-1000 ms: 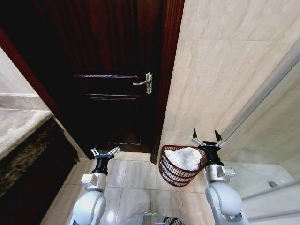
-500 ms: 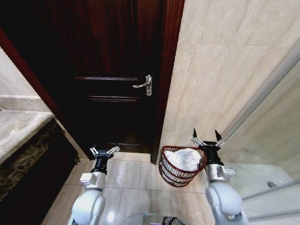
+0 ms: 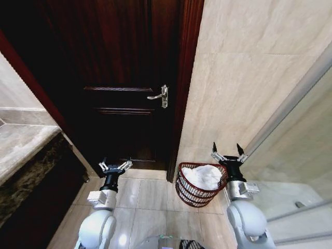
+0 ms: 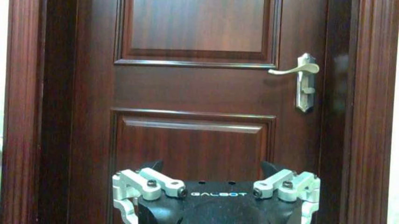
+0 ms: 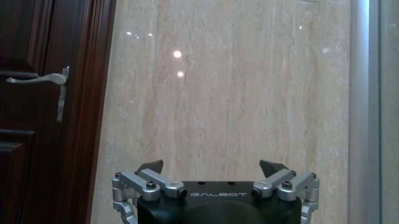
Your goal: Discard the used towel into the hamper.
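the right gripper (image 3: 227, 150) is spread wide and holds nothing, raised just beside the right rim of the hamper (image 3: 199, 193) and pointing at the beige tiled wall (image 3: 244, 78). the left gripper (image 3: 115, 166) is spread wide too, empty, hanging over the floor tiles (image 3: 150, 194) in front of the dark wooden door (image 3: 124, 67). the hamper stands on the floor against the wall, just right of the door frame, with the white towel (image 3: 203, 175) bunched inside it and rising above the rim. in the wrist views both grippers show their fingers apart, the left one facing the door's silver handle (image 4: 300, 79). against a second ago, the whole scene sits slightly lower in the head view, so the camera has shifted; both grippers are held as before, and the towel lies in the hamper as it did.
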`<state>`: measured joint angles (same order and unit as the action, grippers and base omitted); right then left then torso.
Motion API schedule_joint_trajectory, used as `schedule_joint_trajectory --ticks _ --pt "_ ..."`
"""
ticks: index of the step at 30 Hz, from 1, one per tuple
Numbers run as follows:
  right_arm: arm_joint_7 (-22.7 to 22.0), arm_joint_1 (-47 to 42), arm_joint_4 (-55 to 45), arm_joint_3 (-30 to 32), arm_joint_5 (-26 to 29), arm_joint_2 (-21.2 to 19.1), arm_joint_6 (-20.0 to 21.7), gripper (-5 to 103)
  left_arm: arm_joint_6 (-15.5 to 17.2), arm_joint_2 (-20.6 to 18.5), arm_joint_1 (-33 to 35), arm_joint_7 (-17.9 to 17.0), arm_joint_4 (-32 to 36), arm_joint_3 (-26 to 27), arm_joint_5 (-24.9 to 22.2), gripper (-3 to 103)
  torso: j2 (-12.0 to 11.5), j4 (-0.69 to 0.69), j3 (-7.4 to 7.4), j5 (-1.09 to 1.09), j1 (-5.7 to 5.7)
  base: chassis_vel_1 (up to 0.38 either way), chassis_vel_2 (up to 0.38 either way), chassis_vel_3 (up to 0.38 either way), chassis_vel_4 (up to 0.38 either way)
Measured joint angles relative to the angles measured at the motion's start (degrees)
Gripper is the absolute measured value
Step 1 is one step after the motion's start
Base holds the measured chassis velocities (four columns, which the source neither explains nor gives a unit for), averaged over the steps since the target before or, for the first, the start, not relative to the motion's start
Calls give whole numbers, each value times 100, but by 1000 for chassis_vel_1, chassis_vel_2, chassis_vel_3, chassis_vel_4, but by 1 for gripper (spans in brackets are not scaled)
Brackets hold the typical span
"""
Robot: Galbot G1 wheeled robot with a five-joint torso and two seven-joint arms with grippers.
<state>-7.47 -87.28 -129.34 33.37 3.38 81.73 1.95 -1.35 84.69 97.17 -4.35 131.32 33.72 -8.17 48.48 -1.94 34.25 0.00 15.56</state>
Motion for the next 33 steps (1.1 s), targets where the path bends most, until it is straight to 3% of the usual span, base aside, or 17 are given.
schedule_joint_trajectory --ticks 33 --pt "20 71 -54 106 146 -132 69 100 17 35 19 -14 135 -93 116 100 577 0 324 0 253 0 0 0 0"
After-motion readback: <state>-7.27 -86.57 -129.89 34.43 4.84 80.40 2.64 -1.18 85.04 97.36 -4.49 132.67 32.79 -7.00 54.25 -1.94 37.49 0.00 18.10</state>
